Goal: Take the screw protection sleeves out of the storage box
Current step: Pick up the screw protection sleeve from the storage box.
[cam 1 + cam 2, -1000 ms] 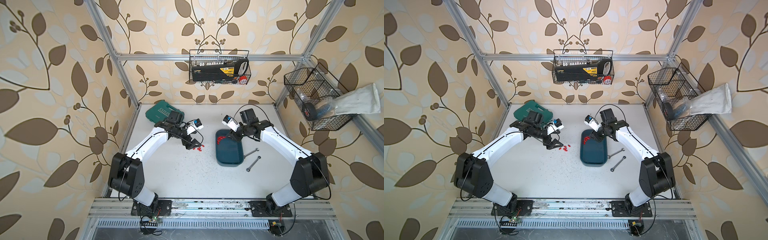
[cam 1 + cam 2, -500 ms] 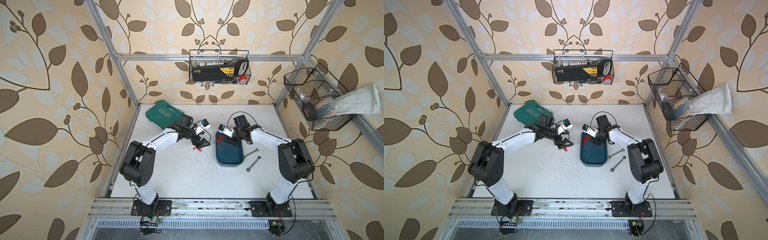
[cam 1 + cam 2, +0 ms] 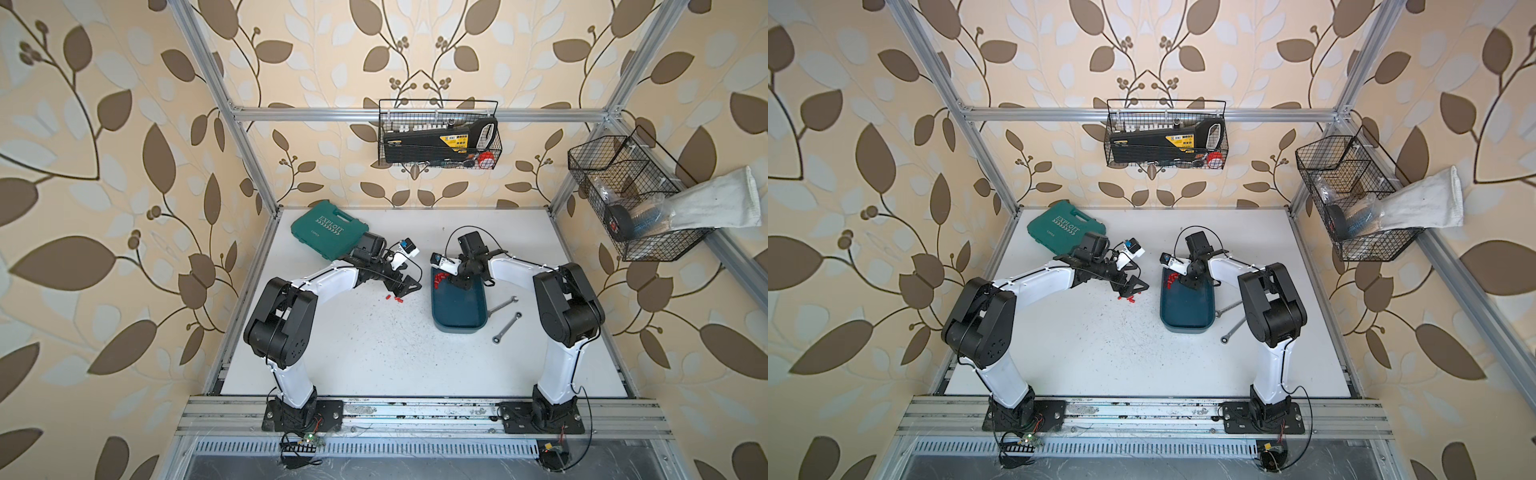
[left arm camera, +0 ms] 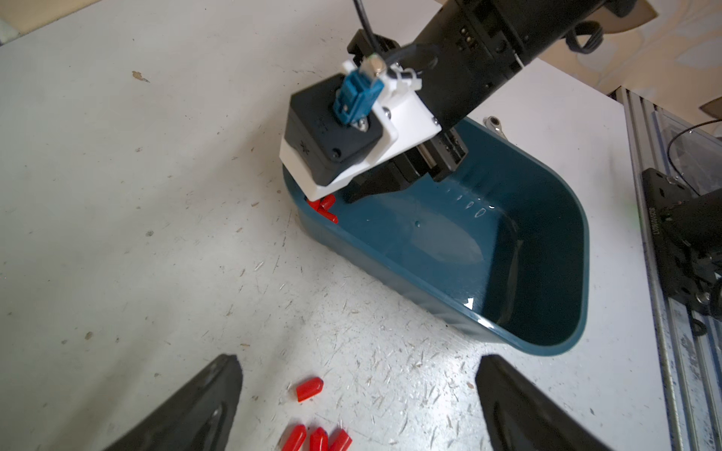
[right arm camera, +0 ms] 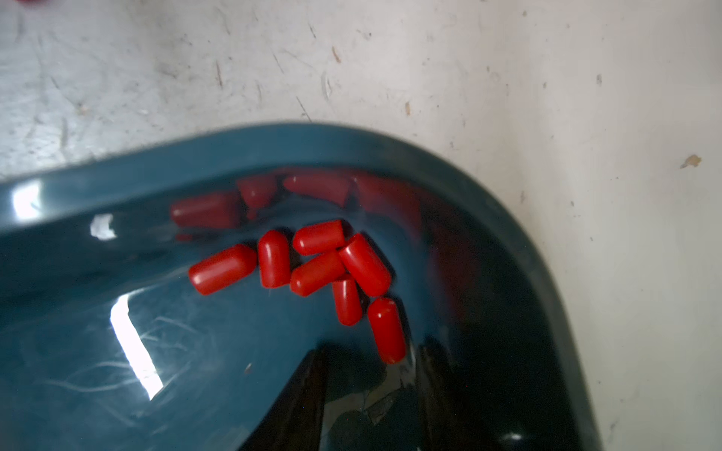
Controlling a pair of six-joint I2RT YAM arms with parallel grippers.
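left gripper [image 4: 357,361]: I see the jaws spread fully wide with nothing held, low over the table [image 3: 374,353], to the left of the storage box [image 3: 459,316] and clear of it
right gripper [image 5: 375,363]: down inside the storage box, pointed into the far corner on the left arm's side; in its wrist view I read the jaws as partly apart, with only bare box floor between them and nothing gripped
sleeves in the box [image 5: 316,273]: I count seven red ones bunched in that far corner, some touching or overlapping, with their reflections on the glossy wall behind; the nearest lies just ahead of the right gripper's fingertips [image 5: 312,363]
sleeves on the table [image 4: 308,388]: four lie loose below the open left jaws, three side by side and one a little apart; both top views show them as red specks beside the left gripper
storage box: flat on the table, right of centre, the rest of its floor bare
wrenches [image 3: 507,328]: two lie just right of the box, one reaching its edge
green case [image 3: 330,230]: at the far left of the table, behind the left arm
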